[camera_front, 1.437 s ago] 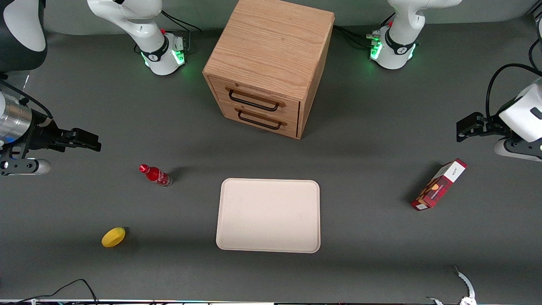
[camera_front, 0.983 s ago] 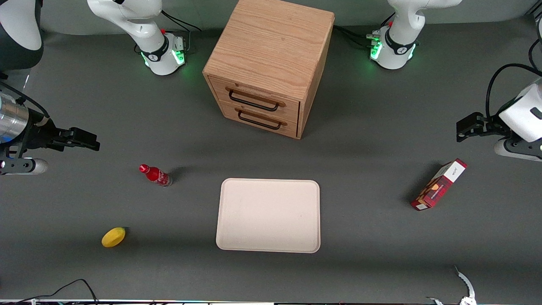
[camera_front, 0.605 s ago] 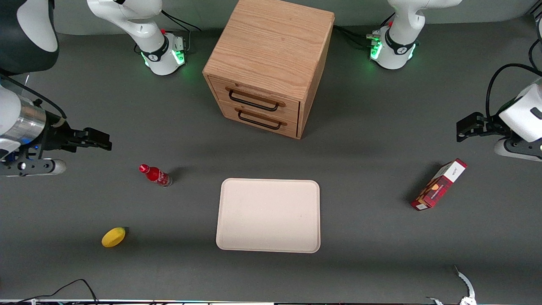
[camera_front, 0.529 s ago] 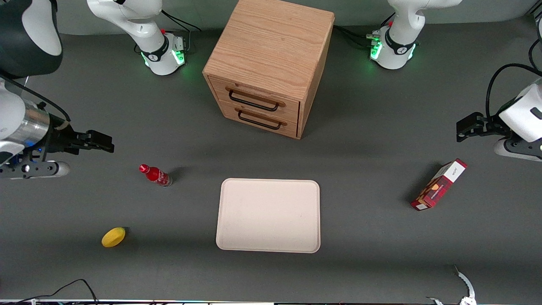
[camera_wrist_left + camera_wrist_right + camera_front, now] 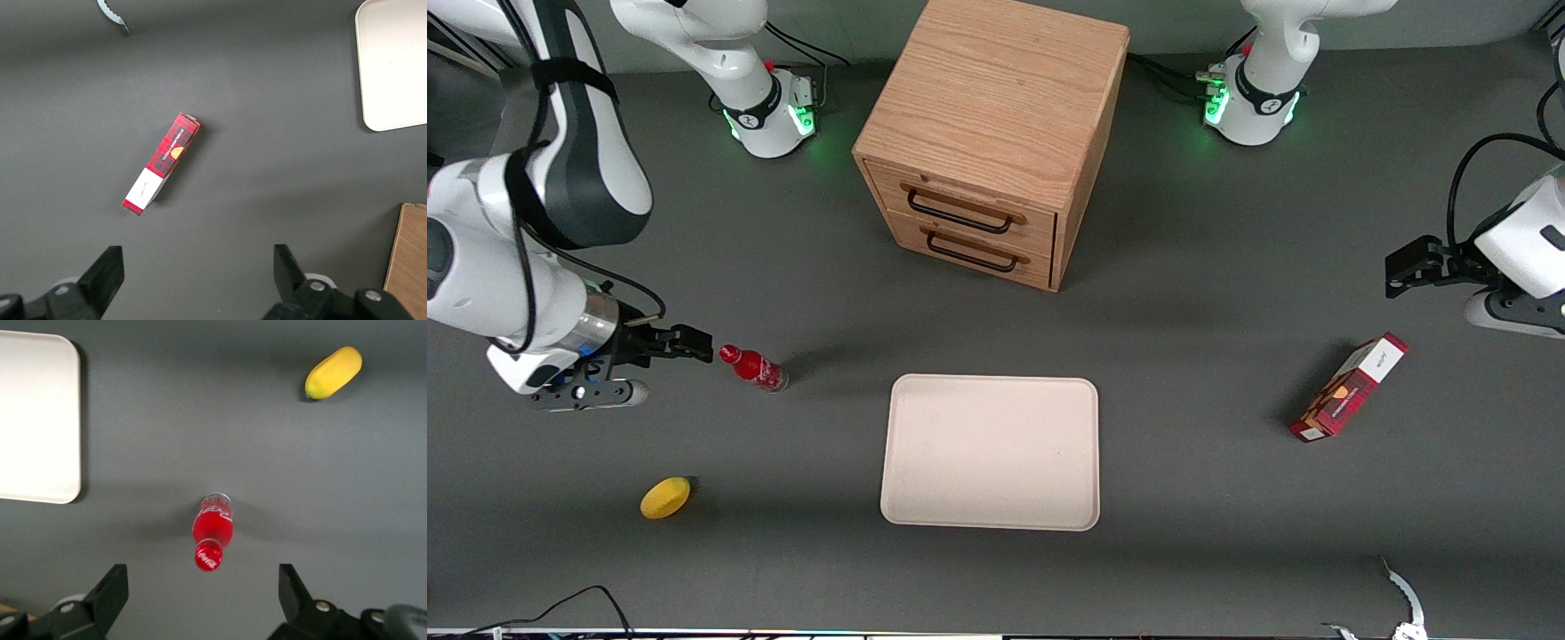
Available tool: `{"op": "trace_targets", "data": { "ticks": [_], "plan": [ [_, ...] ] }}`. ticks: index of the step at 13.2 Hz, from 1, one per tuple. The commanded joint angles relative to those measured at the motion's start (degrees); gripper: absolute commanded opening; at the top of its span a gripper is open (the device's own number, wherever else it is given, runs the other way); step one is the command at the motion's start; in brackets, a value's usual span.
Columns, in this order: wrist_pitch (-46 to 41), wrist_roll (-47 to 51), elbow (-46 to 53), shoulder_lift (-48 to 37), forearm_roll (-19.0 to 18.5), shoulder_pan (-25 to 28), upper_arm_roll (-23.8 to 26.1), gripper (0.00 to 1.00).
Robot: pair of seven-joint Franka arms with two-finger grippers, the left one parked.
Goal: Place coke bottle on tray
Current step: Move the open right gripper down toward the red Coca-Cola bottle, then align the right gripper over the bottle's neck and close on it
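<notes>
coke bottle [image 5: 752,367]: red, seemingly upright, on table; tray [image 5: 991,452]: cream, flat, nearby, apart

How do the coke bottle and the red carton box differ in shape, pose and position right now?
The coke bottle is slim and round with a red cap; the carton box is a long rectangular pack. The bottle stands upright; the box lies flat. The bottle is at the working arm's end, the open gripper beside it; the box lies toward the parked arm's. Both are red and off the tray.

The black tool [image 5: 694,340] hangs near the red-capped, red-labelled coke bottle [image 5: 752,367] with white script; cream tray [image 5: 991,452], yellow lemon-shaped fruit [image 5: 665,497], dark grey worktop [image 5: 1183,498].
</notes>
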Motion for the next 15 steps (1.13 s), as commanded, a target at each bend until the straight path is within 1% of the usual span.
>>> {"op": "trace_targets", "data": {
  "ticks": [1,5,7,11,13,14,15],
  "plan": [
    [8.69,-2.32,-9.16,-3.23,-0.57,-0.78,0.11,0.99],
    [18.37,-3.03,-17.34,-3.14,-0.83,-0.61,0.46,0.96],
    [20.84,-3.03,-19.63,-3.06,-0.83,-0.52,0.46,0.95],
    [21.37,-3.03,-20.52,-2.79,-1.01,-0.43,0.46,0.83],
    [21.37,-2.86,-20.43,-2.79,-2.15,-0.43,0.9,0.75],
    [21.29,-2.86,-20.43,-2.88,-2.15,-0.43,1.25,0.7],
    [21.2,-2.68,-20.43,-3.05,-2.15,-0.43,1.25,0.62]
  ]
}}
